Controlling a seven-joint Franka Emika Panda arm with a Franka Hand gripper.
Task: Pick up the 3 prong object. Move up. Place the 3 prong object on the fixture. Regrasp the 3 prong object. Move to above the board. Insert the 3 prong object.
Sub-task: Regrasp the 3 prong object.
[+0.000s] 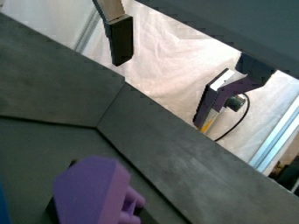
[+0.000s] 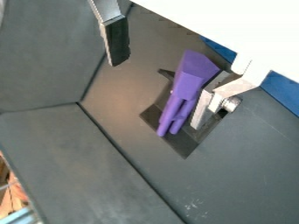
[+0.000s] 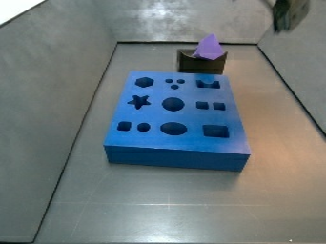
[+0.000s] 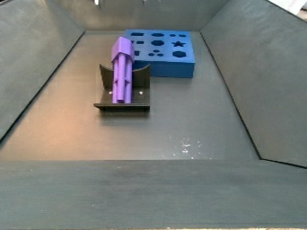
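The light-purple 3 prong object [image 2: 184, 90] rests tilted in the notch of the dark fixture [image 2: 176, 133], prongs pointing down toward the fixture's base plate. It also shows in both side views [image 3: 209, 45] [image 4: 124, 65] and at the edge of a wrist view [image 1: 98, 196]. The fixture [image 3: 200, 64] [image 4: 121, 105] stands just behind the blue board [image 3: 176, 119] [image 4: 168, 50]. My gripper [image 2: 163, 87] is open and empty, raised above the fixture and apart from the object. It shows blurred at the upper edge of a side view [image 3: 291, 12]. One finger [image 2: 114, 39] is well off the object, and the opposite finger [image 2: 222, 98] is well off it too.
Grey walls slope up round the dark floor [image 4: 180, 126]. The board has several shaped holes, among them a star [image 3: 140, 100] and a hexagon [image 3: 143, 82]. A white sheet lies behind the bin in a wrist view [image 1: 176, 61].
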